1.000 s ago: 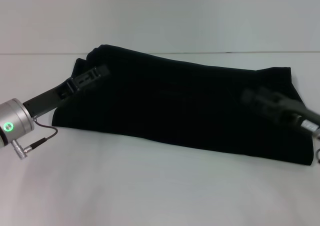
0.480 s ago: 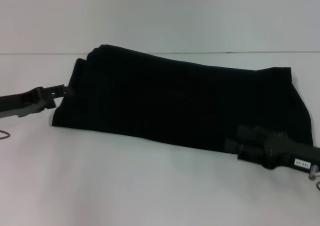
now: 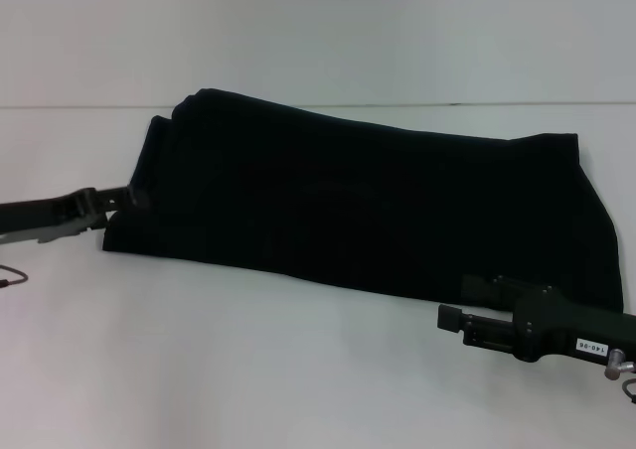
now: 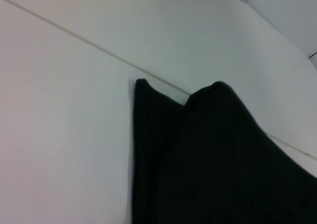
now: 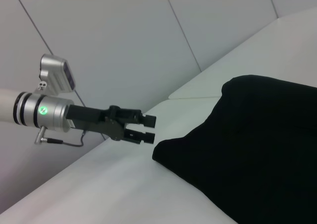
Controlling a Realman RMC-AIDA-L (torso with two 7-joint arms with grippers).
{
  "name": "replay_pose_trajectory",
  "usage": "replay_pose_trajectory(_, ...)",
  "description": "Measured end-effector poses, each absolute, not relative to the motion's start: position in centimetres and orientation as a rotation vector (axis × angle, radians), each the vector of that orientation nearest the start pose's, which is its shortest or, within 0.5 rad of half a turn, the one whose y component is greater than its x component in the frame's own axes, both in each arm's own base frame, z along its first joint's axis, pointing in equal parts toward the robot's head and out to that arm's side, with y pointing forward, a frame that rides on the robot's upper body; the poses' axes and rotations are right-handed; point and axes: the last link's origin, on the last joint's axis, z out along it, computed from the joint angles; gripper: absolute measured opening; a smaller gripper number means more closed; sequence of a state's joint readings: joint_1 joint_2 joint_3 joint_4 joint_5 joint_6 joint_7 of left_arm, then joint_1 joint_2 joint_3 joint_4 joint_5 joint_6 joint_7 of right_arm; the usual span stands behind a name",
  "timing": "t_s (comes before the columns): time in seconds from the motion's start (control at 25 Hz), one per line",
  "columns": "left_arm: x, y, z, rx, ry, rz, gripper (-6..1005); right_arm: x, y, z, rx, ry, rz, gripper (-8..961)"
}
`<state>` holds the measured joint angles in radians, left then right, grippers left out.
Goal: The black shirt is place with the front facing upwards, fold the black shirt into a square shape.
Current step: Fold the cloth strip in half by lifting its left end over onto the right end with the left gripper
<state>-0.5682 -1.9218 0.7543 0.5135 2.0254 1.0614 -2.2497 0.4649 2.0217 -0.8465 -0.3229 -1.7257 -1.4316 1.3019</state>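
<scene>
The black shirt lies folded into a long band across the white table, its lettering and neck label hidden. My left gripper is at the shirt's left end, just off the cloth, open and empty. It also shows in the right wrist view, a short gap from the shirt's corner. My right gripper hovers at the shirt's near edge toward the right end, open and holding nothing. The left wrist view shows the shirt's left end, with two raised folds at its far corner.
The white table runs wide in front of the shirt. A white wall rises behind the table's far edge. A thin cable hangs by my left arm.
Both grippers have pulled back off the shirt: the left one out to the left end, the right one down toward the near right edge. The shirt has stayed still.
</scene>
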Motion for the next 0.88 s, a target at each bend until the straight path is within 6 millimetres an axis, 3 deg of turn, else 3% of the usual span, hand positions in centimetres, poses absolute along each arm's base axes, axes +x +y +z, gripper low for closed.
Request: replay_pose_trajectory(0.88,-34.2,38.9,3.5,-1.867,-1.625,-0.509,859,29.9,29.8,-3.7,-2.595,0.984,0.825,838)
